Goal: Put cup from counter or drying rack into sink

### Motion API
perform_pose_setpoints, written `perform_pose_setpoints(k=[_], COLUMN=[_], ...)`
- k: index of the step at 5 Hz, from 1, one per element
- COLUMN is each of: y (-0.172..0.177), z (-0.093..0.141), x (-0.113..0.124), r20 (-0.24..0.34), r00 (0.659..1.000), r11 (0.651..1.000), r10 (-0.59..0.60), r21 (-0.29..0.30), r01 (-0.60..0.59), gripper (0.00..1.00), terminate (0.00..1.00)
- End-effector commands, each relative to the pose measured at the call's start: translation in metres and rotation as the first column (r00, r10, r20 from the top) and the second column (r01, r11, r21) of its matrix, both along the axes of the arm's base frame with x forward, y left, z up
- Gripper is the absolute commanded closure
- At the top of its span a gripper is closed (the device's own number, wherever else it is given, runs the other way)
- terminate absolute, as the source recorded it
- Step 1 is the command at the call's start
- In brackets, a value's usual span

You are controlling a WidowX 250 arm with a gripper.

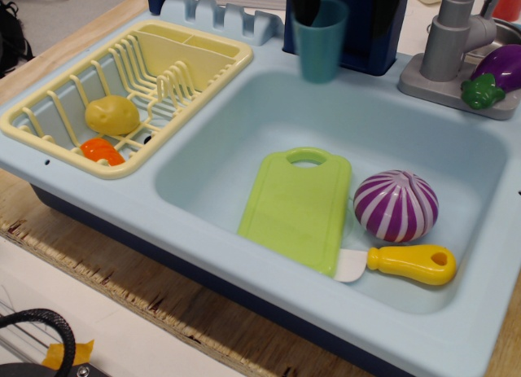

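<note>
The teal cup [320, 55] stands on the pale blue counter [269, 63] at the sink's back edge, leaning slightly left and a little blurred. My dark gripper [321, 15] has come down from the top of the view onto the cup's rim. One dark finger [303, 9] covers the rim's left side, and the other cannot be told apart from the dark blue back panel. The sink [407, 124] lies directly in front of the cup. The pale yellow drying rack [207, 51] is at the left and holds no cup.
In the sink lie a green cutting board [297, 206], a purple striped onion [396, 206] and a yellow-handled knife [407, 265]. The rack holds a yellow potato [112, 115] and an orange piece [102, 151]. A grey tap [448, 43] and an eggplant [501, 72] stand at the back right.
</note>
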State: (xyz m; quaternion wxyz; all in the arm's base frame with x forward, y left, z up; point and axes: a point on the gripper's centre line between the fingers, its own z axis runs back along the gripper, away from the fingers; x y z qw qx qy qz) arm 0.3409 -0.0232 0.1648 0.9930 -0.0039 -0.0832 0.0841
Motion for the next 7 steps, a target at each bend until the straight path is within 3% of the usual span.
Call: perform_pose_setpoints(k=[1, 2, 5, 6, 7], y=[0.012, 0.013, -0.011, -0.022, -0.030], z=[-0.004, -0.015, 0.005, -0.004, -0.008], x=[-0.005, -0.007, -0.040, -0.054, -0.061], r20=[0.032, 0.010, -0.020, -0.049, -0.109], r00=[0.998, 0.999, 0.994, 0.991, 0.985], r11=[0.999, 0.998, 0.994, 0.989, 0.982], r10=[0.048, 0.039, 0.105, 0.126, 0.137], r21=[-0.023, -0.050, -0.032, -0.073, -0.118], r01=[-0.048, -0.039, -0.106, -0.129, -0.150], gripper=[0.00, 1.00, 1.00, 1.00, 0.00], terminate=[0.00, 0.00, 0.00, 0.00, 0.00])
